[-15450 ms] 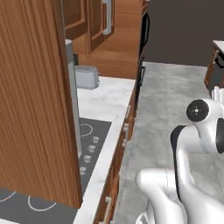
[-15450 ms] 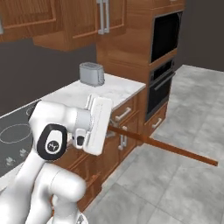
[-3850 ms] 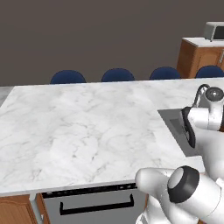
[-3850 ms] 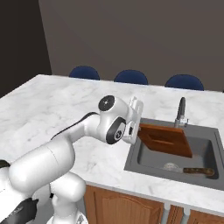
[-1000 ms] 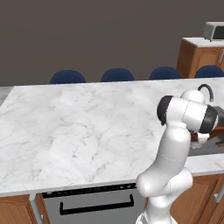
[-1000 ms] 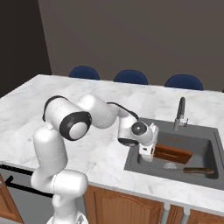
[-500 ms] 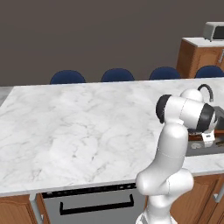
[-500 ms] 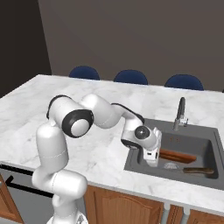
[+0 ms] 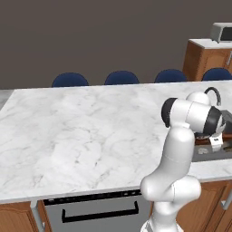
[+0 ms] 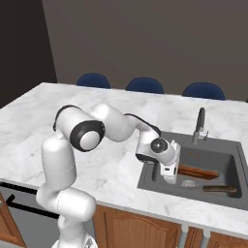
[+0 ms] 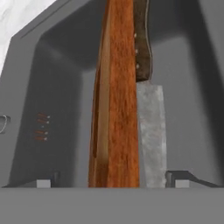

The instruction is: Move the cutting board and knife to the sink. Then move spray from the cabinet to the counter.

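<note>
Inside the sink (image 10: 154, 180), the cutting board (image 11: 114, 109) lies beside the knife (image 11: 148, 109), touching it. Your gripper (image 11: 113, 181) hangs over them, jaws wide apart and empty. Both look rigid; the blade seems slippery, so take the knife by its handle.

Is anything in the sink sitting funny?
Yes. The cutting board is not lying flat in the sink; in the hand view it looks tipped up on its long edge, with the knife right beside it.

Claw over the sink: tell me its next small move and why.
Probably lift the claw straight up out of the sink. Its jaws look open, and the cutting board and knife already lie in the basin, so the spray is next.
</note>
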Controlling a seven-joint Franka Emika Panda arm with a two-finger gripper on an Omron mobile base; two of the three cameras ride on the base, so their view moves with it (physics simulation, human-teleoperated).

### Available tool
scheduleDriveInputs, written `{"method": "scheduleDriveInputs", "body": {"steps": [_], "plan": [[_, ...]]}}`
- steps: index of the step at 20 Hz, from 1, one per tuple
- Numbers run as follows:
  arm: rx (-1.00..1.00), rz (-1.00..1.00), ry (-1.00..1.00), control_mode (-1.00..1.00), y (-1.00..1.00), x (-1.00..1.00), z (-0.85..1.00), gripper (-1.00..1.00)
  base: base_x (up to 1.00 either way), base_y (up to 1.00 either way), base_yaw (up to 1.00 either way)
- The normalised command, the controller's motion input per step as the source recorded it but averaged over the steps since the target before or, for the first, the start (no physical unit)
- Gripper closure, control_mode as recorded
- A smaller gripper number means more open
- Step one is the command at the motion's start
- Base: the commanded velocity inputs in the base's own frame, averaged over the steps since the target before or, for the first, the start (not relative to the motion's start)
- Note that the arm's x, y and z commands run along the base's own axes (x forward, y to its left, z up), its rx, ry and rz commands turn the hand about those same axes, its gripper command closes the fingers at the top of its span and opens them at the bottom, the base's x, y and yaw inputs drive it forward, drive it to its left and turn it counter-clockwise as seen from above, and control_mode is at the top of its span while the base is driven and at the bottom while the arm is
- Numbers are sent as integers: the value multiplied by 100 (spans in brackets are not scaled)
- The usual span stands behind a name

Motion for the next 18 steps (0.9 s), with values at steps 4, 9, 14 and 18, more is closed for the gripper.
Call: {"method": "scheduleDriveInputs", "body": {"steps": [4, 9, 14, 18], "plan": [[1, 0, 0, -100, 0, -15, 19, -100, 0, 0, 0], [0, 0, -3, -100, -7, -82, 33, -100, 0, 0, 0], [0, 0, -3, -100, -14, -89, 50, -100, 0, 0, 0], [0, -1, 0, -100, 0, -72, 100, -100, 0, 0, 0]]}}
